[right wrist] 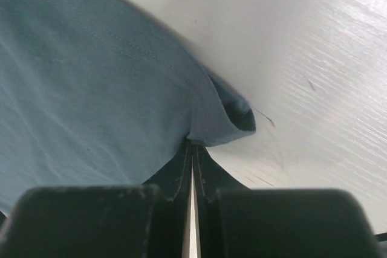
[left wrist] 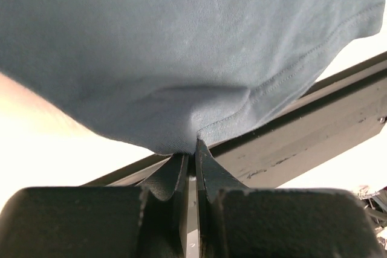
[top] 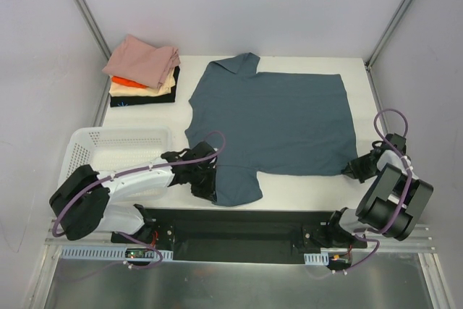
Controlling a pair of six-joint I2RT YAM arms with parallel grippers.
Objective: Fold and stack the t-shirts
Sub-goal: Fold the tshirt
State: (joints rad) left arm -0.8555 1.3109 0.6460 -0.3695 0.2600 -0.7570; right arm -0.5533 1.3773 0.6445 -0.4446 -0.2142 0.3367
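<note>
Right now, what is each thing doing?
blue t-shirt, spread flat, unfolded.
folded t-shirts, stacked at the far left.
white basket, upright.
left end effector, shut on the blue t-shirt's sleeve.
right end effector, shut on its hem corner.

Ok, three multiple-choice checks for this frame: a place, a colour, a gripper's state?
1. Where does the stack of folded cloth t-shirts sit on the white table?
A. far left corner
B. near right edge
C. centre
2. What colour is the stack's top t-shirt?
A. black
B. green
C. dusty pink
3. How is the right gripper?
A. open wide
B. shut on the plain slate-blue cloth t-shirt
C. shut, holding nothing
Key: 1 A, the top view shows it there; 2 C, pink lies uppermost; 3 B, its wrist view shows cloth pinched at the hem corner.
</note>
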